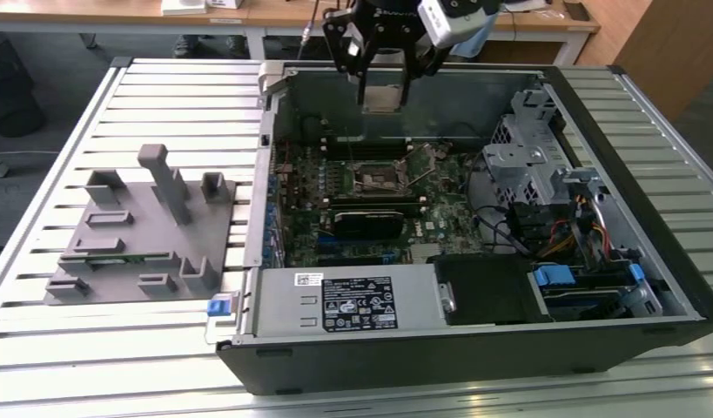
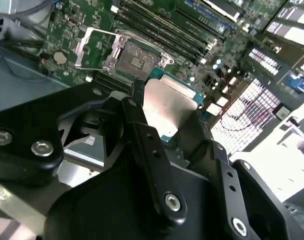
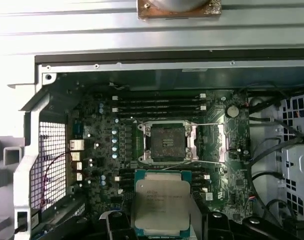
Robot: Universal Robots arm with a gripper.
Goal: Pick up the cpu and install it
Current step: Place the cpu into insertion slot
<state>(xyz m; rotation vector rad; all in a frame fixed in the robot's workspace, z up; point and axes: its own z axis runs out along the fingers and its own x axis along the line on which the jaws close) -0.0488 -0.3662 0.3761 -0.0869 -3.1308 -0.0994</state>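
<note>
The cpu is a flat square chip with a silver top and green edge, held by its sides in my gripper, which is shut on it. It hangs above the inside of the open computer case, well clear of the motherboard. In both wrist views the cpu shows between the black fingers. The socket on the green board lies below, with its metal retention frame swung open and its contact field bare.
A grey moulded parts fixture sits on the slatted table at the exterior view's left. Inside the case are the power supply, a metal drive cage, cables and memory slots beside the socket.
</note>
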